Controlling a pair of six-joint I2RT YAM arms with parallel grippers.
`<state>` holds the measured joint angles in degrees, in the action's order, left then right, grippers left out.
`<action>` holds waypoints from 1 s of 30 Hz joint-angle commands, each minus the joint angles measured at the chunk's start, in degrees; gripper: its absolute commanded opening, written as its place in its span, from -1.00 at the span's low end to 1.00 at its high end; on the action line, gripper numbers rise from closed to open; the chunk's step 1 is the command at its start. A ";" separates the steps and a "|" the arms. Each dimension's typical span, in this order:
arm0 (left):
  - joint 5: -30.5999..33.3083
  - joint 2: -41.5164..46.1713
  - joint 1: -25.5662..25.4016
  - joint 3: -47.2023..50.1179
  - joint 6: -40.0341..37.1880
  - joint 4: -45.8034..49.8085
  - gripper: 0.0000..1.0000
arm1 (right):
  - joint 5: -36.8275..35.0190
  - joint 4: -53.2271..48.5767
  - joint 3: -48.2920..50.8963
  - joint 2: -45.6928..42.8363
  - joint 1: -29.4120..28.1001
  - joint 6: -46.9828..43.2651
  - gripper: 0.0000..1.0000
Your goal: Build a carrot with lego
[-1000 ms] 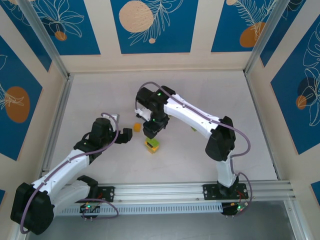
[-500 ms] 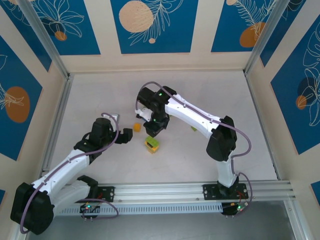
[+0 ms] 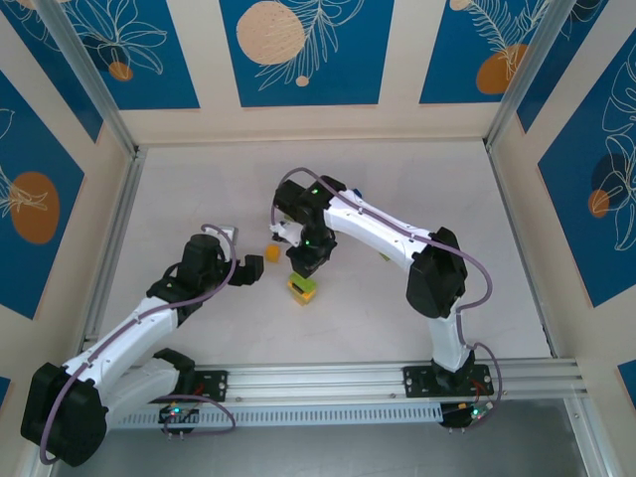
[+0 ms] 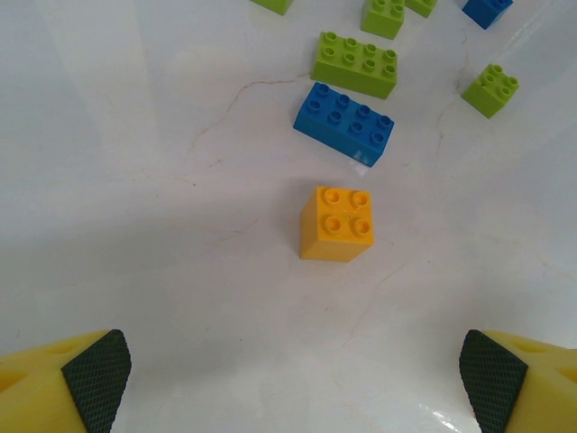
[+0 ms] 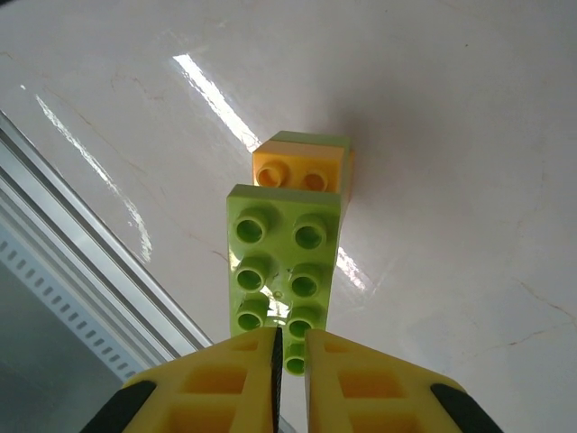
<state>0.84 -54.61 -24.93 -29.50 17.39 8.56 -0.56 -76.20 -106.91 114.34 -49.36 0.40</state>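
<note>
— Seeing anything overhead missed?
— Yes, by wrist: the right fingers [image 5: 239,383] were shut over a lime-green eight-stud plastic brick [image 5: 282,262], its long axis pointing away from them, atop an orange plastic brick [image 5: 297,167] on the counter [image 5: 451,135]. The left fingers [image 4: 95,372] gaped, empty.

Six green bricks [image 4: 354,65], two blue [image 4: 344,123], two orange [image 4: 337,223].
</note>
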 commanded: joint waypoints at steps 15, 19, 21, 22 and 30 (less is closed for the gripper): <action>-1.11 1.13 -1.69 1.65 -0.10 0.53 0.93 | 2.09 0.88 0.69 2.35 0.15 -0.03 -0.62; -1.28 1.27 -2.29 1.76 1.14 2.06 0.92 | 2.21 0.75 0.63 2.53 0.06 -0.05 -0.62; -1.54 1.50 -2.79 1.81 2.13 3.22 0.92 | 2.14 0.79 0.82 2.46 0.04 -0.04 -0.62; -1.79 1.82 -3.06 1.94 2.70 3.74 0.91 | 2.10 0.81 0.86 2.46 0.06 -0.05 -0.62; -2.14 6.71 -4.25 4.06 5.36 7.29 0.88 | 2.35 1.25 1.36 2.33 -0.09 0.14 -0.62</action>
<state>-0.47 -49.87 -28.40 -26.33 20.97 13.26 -0.36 -75.00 -106.21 115.85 -49.36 0.40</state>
